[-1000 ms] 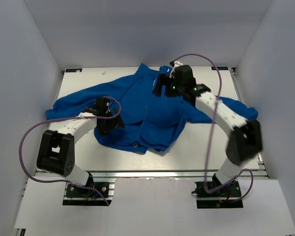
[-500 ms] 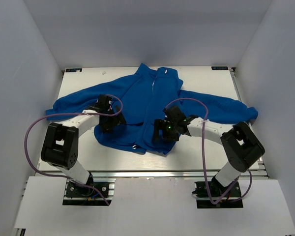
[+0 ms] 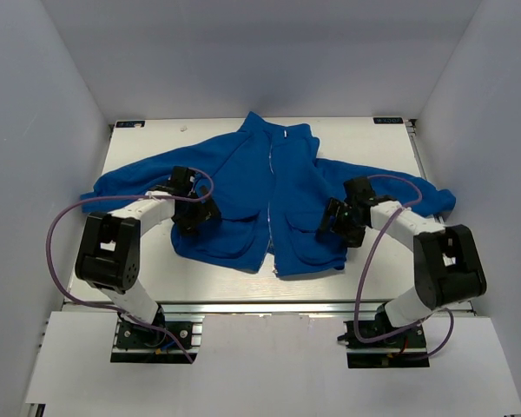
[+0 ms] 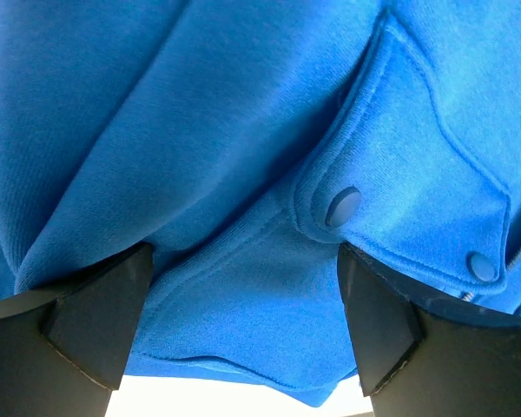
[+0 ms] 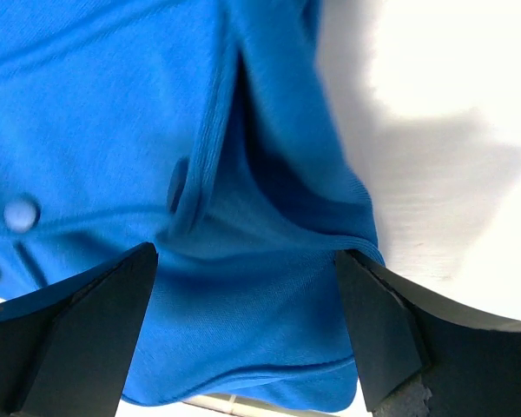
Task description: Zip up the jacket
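The royal-blue jacket (image 3: 243, 169) lies flat on the table, collar at the back and sleeves spread to both sides. Its light zipper (image 3: 270, 195) runs down the middle from collar to hem, with the front edges lying together. My left gripper (image 3: 195, 217) is open and low over the left front panel, with fabric between its fingers (image 4: 95, 321). The left wrist view shows a pocket flap with a snap (image 4: 343, 207). My right gripper (image 3: 337, 224) is open over the right front panel near its side edge. Blue fabric (image 5: 243, 330) lies between its fingers (image 5: 382, 339).
The white table (image 3: 391, 278) is walled in by pale panels at the left, right and back. The right sleeve (image 3: 417, 195) reaches toward the right wall and the left sleeve (image 3: 122, 182) toward the left. Purple cables loop beside both arms.
My right gripper came down from the collar to the hem, then moved right. The bunched lower right front panel now lies flat and spread out. My left gripper has barely moved.
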